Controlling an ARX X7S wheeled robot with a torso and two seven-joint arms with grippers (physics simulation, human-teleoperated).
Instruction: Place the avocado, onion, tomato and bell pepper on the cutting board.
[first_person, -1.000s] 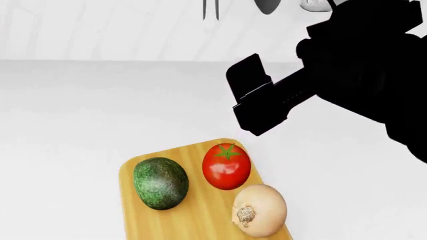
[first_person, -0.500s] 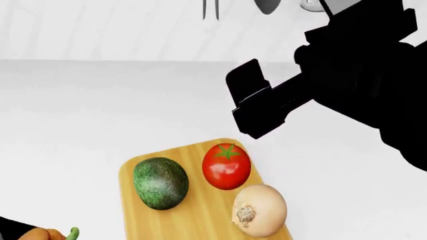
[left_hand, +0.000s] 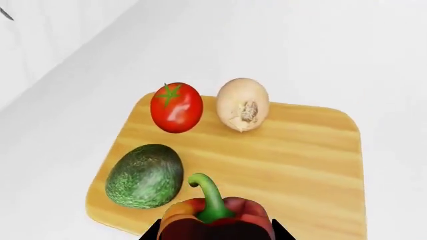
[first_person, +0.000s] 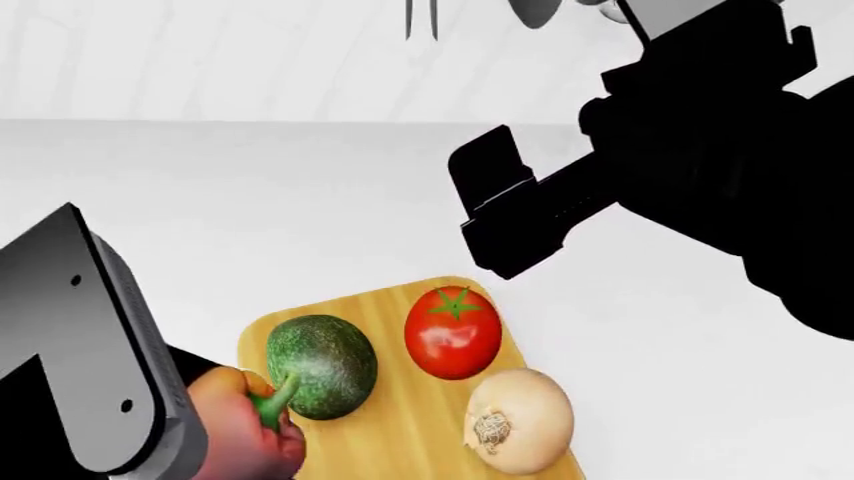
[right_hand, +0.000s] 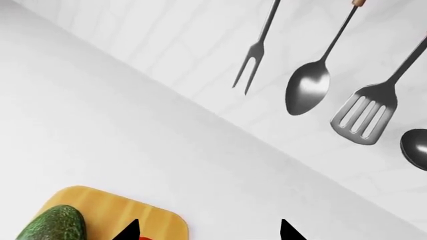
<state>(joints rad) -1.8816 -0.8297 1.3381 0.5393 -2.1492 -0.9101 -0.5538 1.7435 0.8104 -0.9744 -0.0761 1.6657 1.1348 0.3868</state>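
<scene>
Head view: the white worktop (first_person: 200, 200) spreads wide and bare on every side of the cutting board (first_person: 387, 440), which runs off the near edge of that view. On the board, the avocado (first_person: 320, 365) lies near the left edge, the tomato (first_person: 453, 332) near the far right corner, and the onion (first_person: 519, 419) close to the right edge, just beside the tomato. The board's near half shows open wood in the left wrist view. The left gripper (left_hand: 217, 235) has its fingers closed around the bell pepper (left_hand: 217, 222), held above the board's left side, next to the avocado. The right gripper (first_person: 501, 205) hovers high above the worktop beyond the board, its fingers spread and holding nothing. A fork (right_hand: 253, 55), spoon (right_hand: 310, 82) and slotted spatula (right_hand: 367, 115) hang on the wall behind.
</scene>
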